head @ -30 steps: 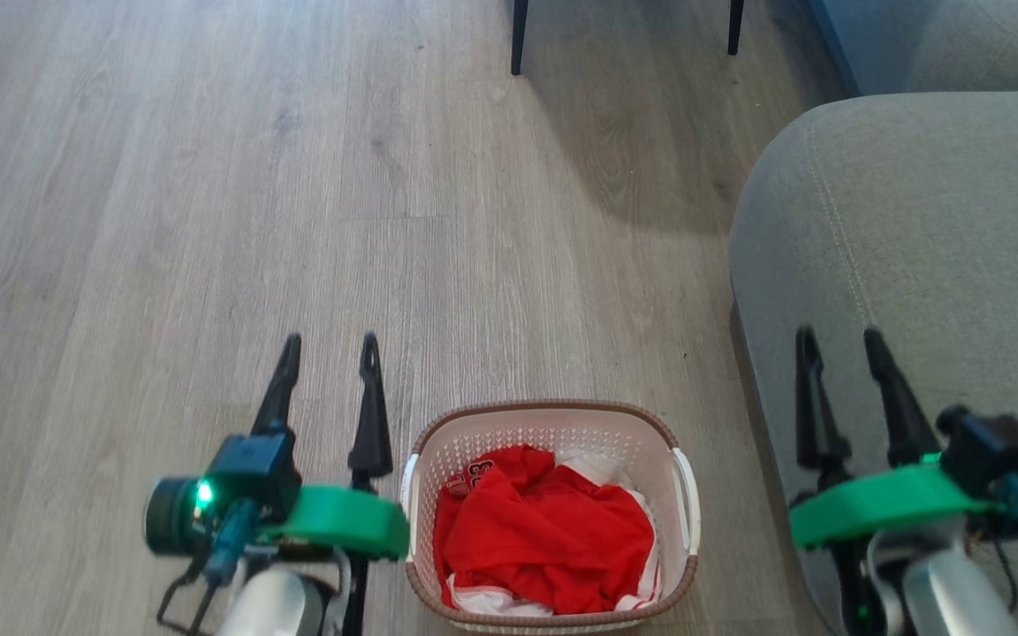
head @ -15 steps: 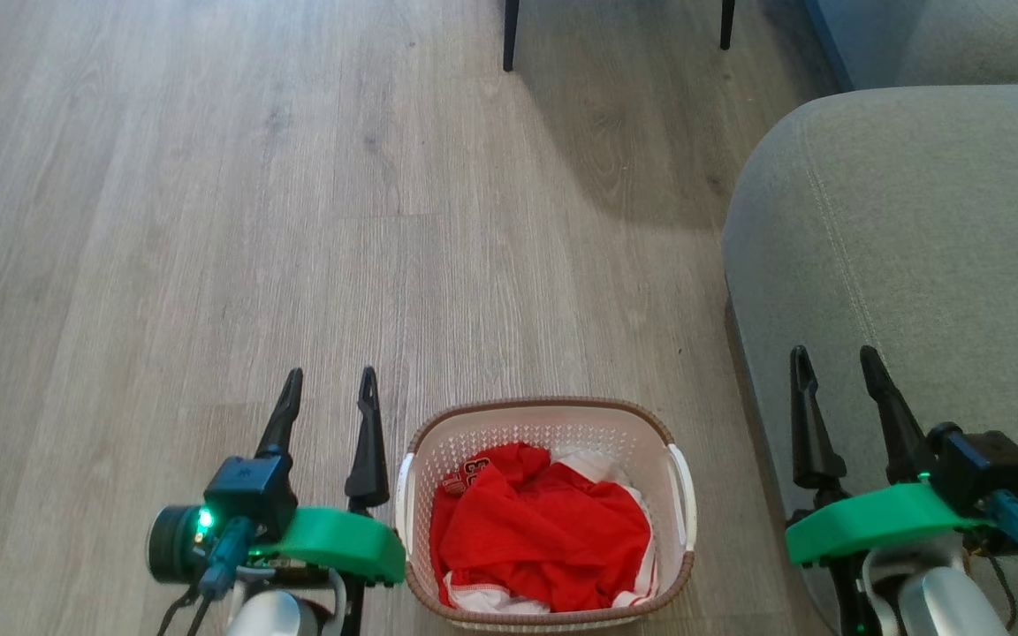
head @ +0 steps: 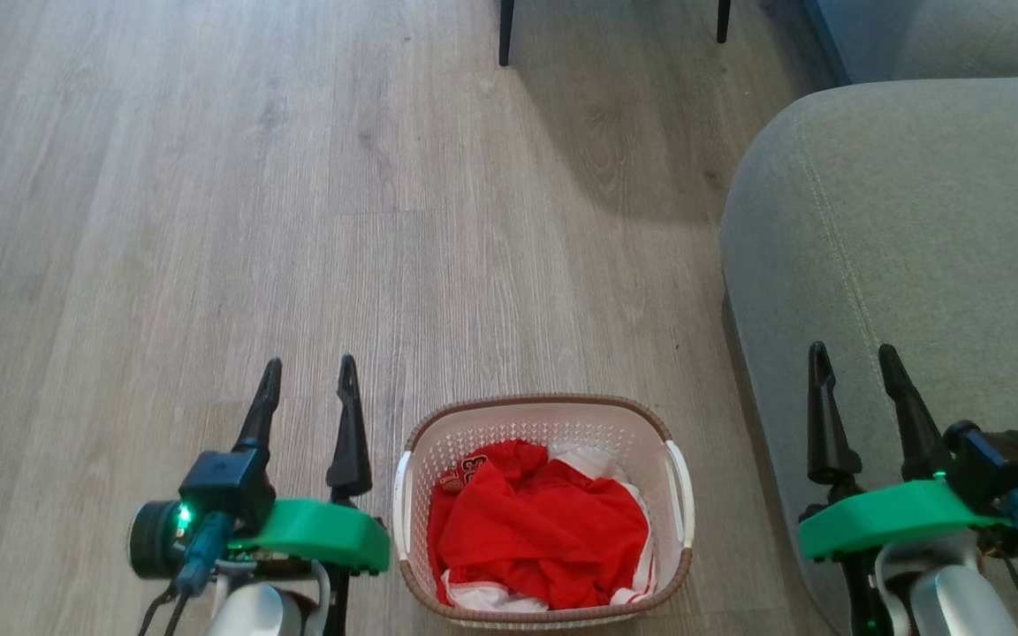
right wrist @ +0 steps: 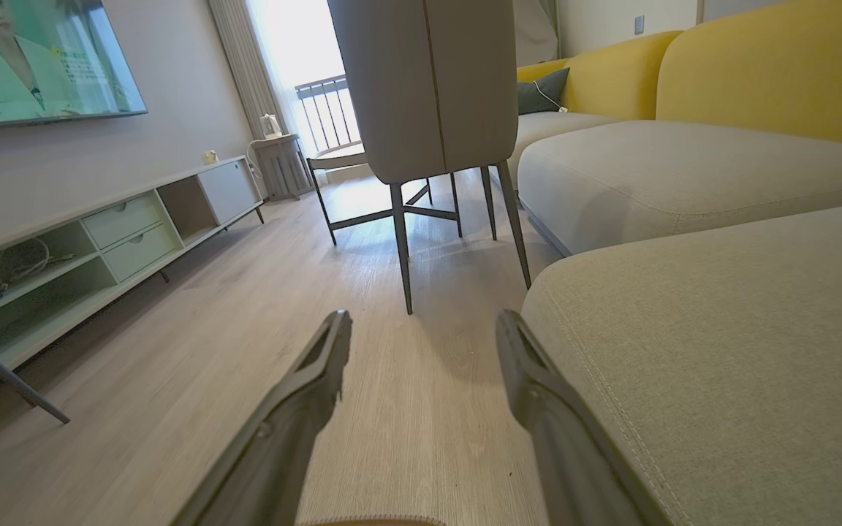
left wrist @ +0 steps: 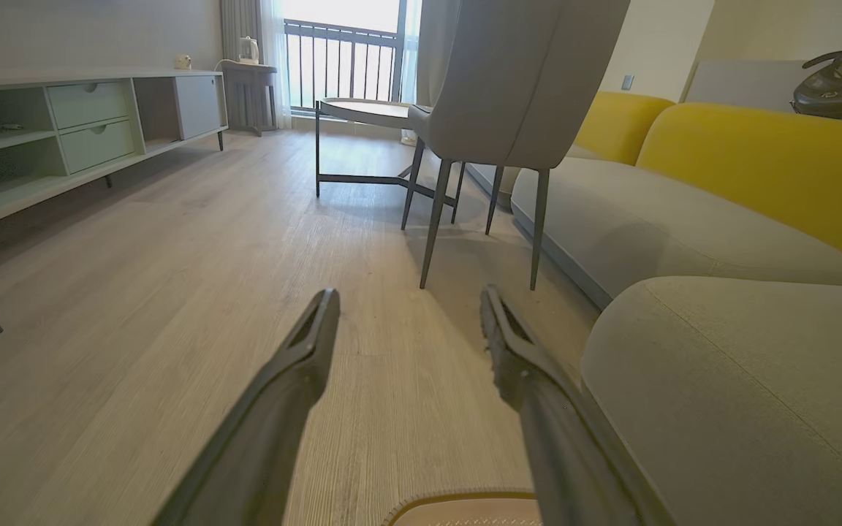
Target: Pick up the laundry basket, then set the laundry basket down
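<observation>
The laundry basket (head: 541, 422), pinkish-beige with perforated walls and a brown woven-look rim, stands on the wood floor at the bottom centre of the head view, holding red-and-white clothes (head: 544, 530). My left gripper (head: 310, 373) hangs open just left of the basket, fingers pointing away, apart from its white side handle (head: 402, 505). My right gripper (head: 854, 358) is open to the basket's right, over the grey sofa seat. In the left wrist view the open gripper (left wrist: 406, 303) has the basket's brown rim (left wrist: 457, 502) peeking at the bottom edge. The right wrist view shows that gripper (right wrist: 425, 325) open with nothing between its fingers.
A grey sofa seat (head: 915, 221) fills the right side, close beside the basket. A grey chair (left wrist: 509, 80) on thin dark legs (head: 504, 35) stands ahead, with a small table (left wrist: 362, 109) behind it. A low TV cabinet (left wrist: 63, 124) runs along the left wall. Yellow sofa backs (left wrist: 757, 153) rise at the right.
Both grippers stay open. The left gripper has shifted slightly left, away from the basket; the right one has edged rightward and lower. The view itself has drifted a little.
</observation>
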`<state>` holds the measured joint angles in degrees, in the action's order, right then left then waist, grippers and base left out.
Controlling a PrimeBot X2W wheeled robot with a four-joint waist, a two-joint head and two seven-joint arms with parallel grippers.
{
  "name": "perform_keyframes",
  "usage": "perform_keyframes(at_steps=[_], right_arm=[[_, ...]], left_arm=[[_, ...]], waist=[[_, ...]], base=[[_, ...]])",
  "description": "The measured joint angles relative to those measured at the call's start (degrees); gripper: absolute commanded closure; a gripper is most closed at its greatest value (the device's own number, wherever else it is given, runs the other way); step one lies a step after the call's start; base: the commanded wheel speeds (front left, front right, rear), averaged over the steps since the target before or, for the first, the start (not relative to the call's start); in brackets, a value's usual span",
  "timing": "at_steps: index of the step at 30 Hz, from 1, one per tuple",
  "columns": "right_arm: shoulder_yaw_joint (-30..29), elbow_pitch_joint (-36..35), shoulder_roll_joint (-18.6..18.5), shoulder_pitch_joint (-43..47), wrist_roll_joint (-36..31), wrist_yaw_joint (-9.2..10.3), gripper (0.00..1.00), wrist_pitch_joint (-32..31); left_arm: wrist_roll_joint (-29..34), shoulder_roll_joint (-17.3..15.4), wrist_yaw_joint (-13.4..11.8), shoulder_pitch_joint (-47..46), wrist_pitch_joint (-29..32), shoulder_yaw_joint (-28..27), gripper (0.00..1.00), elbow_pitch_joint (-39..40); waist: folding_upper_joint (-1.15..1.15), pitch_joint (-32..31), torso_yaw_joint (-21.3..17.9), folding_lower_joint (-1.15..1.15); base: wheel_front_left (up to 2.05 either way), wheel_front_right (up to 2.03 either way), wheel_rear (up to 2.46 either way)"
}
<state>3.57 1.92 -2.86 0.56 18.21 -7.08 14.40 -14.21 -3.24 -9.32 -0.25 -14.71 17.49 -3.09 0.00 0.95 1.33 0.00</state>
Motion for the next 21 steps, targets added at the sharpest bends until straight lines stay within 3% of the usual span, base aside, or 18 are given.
perform_keyframes(at_steps=[21], right_arm=[[-0.27,0.18,0.01,-0.01,0.0,-0.01,0.0,-0.01]], left_arm=[[-1.53,0.02,0.4,-0.09,0.0,-1.04,0.0,-1.01]], waist=[[0.0,-0.04,0.55,0.0]], base=[[0.0,0.0,0.0]])
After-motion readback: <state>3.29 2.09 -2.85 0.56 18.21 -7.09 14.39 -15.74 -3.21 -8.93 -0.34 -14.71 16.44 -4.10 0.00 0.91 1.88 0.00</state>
